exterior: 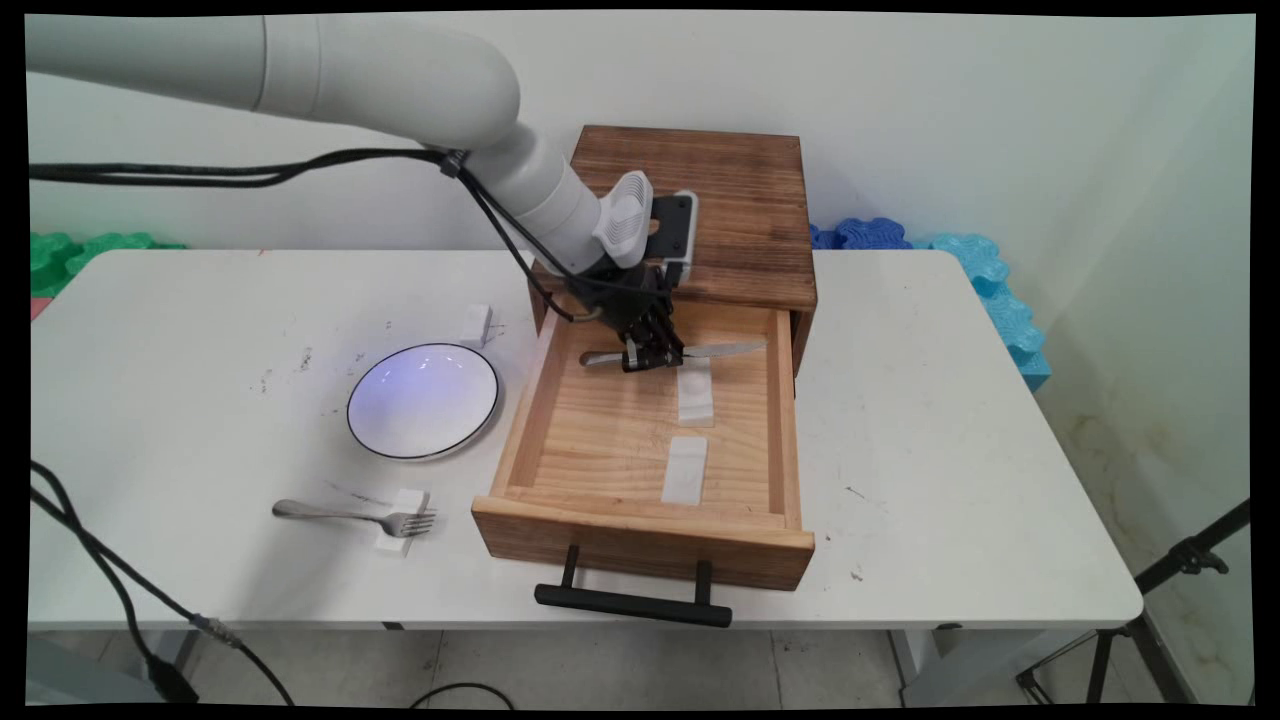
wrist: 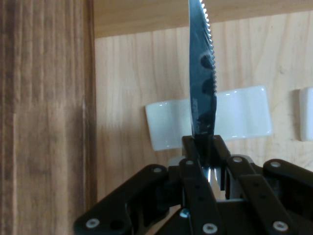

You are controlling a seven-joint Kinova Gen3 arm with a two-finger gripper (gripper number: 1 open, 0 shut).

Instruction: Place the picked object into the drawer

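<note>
Two black fingers (wrist: 198,161) of the gripper (exterior: 650,352) are closed on a serrated metal knife (exterior: 690,352), held over the open wooden drawer (exterior: 520,420) above a white rest (wrist: 239,117).

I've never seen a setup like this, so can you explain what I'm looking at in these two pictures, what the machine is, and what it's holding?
It is a white robot arm with a black two-finger gripper. One picture looks down on a white table from a fixed camera; the other comes from a camera on the hand itself. The gripper is shut on a knife, holding it over an open wooden drawer, above a white rest; a second rest lies nearer the drawer's front. On the table sit a plate and a fork.
</note>
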